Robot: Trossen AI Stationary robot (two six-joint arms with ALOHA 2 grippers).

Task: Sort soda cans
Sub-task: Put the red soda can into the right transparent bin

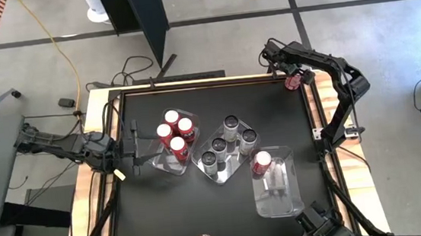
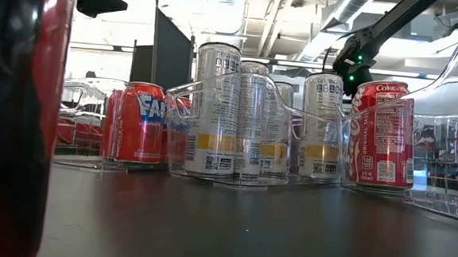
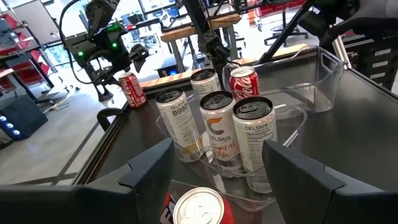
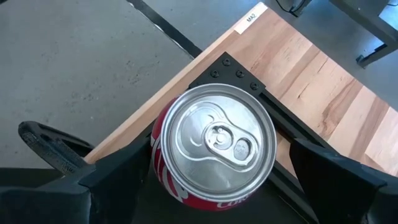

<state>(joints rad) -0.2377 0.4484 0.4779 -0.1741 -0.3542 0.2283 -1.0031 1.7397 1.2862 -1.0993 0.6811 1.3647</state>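
Fingers (image 4: pixel 118 171) astride corner red can (image 4: pixel 214 146)

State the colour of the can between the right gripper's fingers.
Red with a silver top; right wrist view shows it best.

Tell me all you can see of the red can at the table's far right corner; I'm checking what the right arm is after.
The red can stands upright in the black table's far right corner, against the wooden edge. It looks like metal, with a silver top, an unopened pull tab and white lettering low on its side. The right gripper is above it, open, one finger on each side; whether they touch it I cannot tell.
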